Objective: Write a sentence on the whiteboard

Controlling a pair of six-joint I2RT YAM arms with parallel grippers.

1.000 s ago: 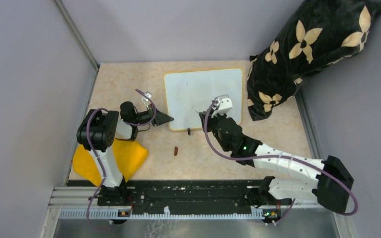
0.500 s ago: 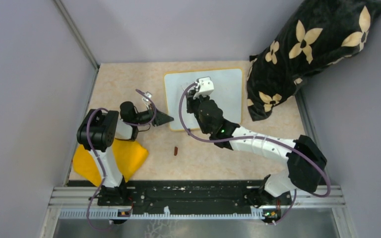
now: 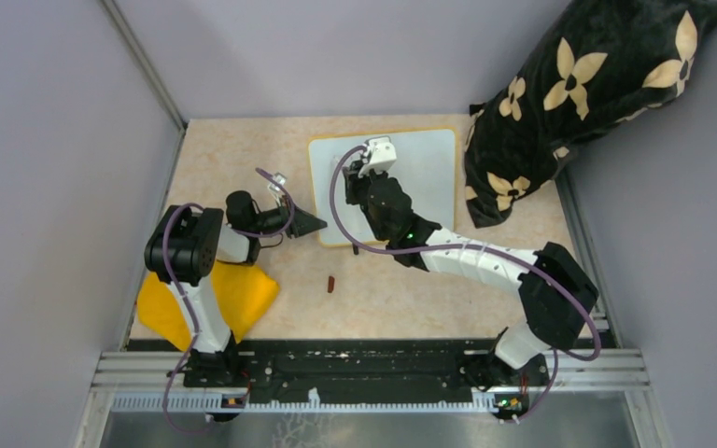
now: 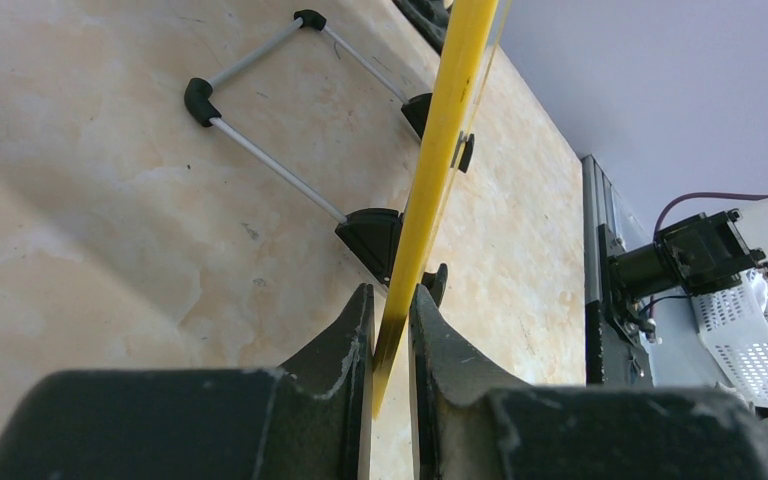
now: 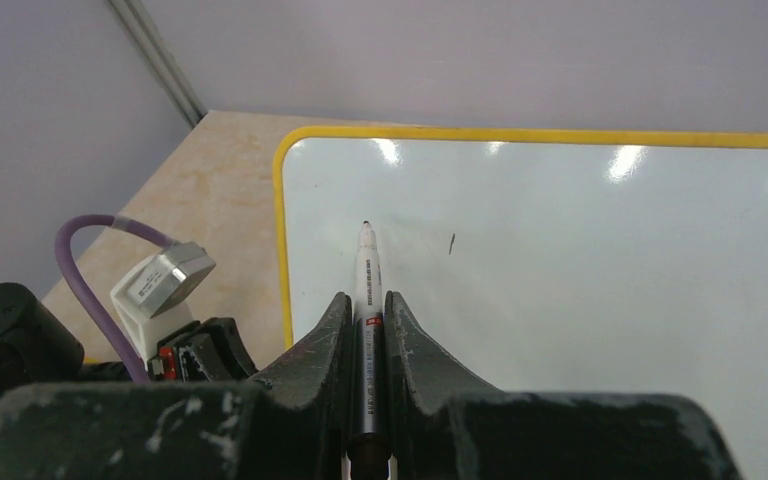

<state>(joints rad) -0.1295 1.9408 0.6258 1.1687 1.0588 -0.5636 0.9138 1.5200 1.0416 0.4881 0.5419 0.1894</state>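
The whiteboard lies at the back of the table, glossy white with a thin yellow frame. My left gripper is shut on its lower left edge; the left wrist view shows the yellow frame pinched between the jaws of the left gripper. My right gripper is over the board's upper left and shut on a white and silver marker. The marker's tip points at the board near its left edge. I cannot tell whether it touches. No words of the sentence show, only one tiny dark stroke.
A black pillow with cream flowers leans at the board's right side. A yellow cloth lies under the left arm. A small dark cap lies in front of the board. The board's wire stand rests on the table.
My right arm has swung the marker from the board's lower middle to its upper left. The left gripper and the board have not moved.
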